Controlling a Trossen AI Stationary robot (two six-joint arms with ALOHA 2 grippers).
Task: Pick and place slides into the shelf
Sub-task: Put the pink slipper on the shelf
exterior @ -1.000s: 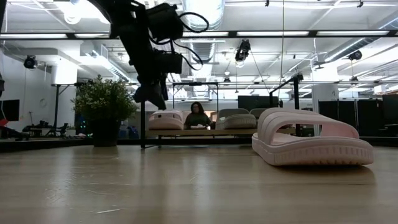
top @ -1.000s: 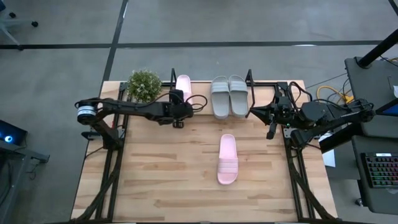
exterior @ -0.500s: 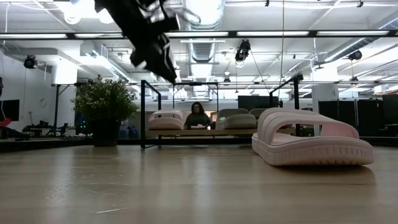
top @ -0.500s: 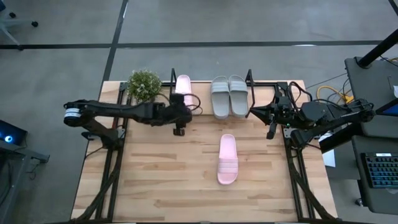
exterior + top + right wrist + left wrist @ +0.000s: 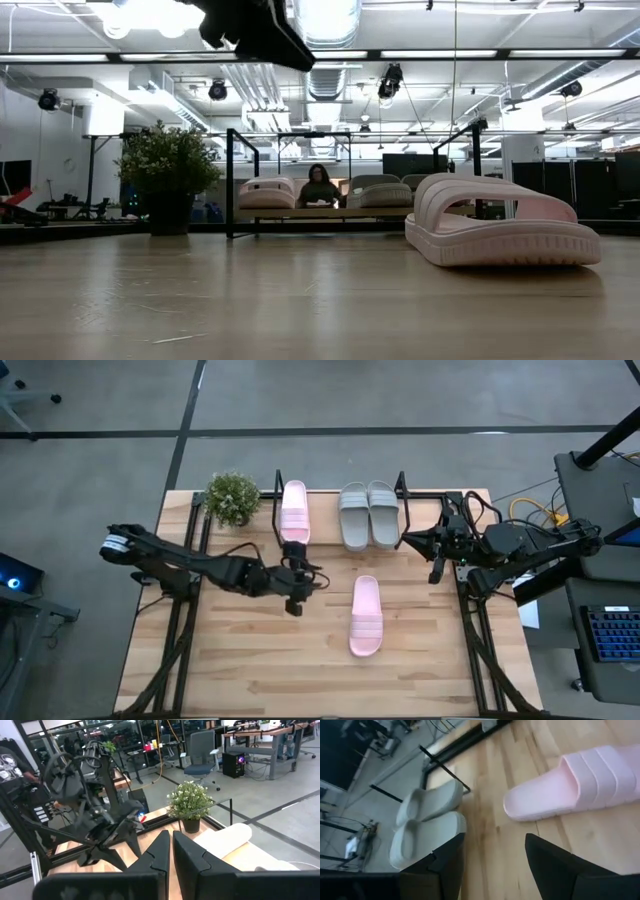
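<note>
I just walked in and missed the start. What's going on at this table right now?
The robot is putting slides on the shelf. One pink slide and two grey slides sit on it already. The other pink slide lies loose on the table. The left gripper, open and empty, hangs above the table beside that loose slide. The right gripper waits, shut, at the table's right edge.

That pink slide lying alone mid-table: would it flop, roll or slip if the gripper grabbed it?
The pink slide looks like thick moulded foam, so probably light and springy. Its flat sole shouldn't roll. The arched strap likely offers a firm hold.
</note>
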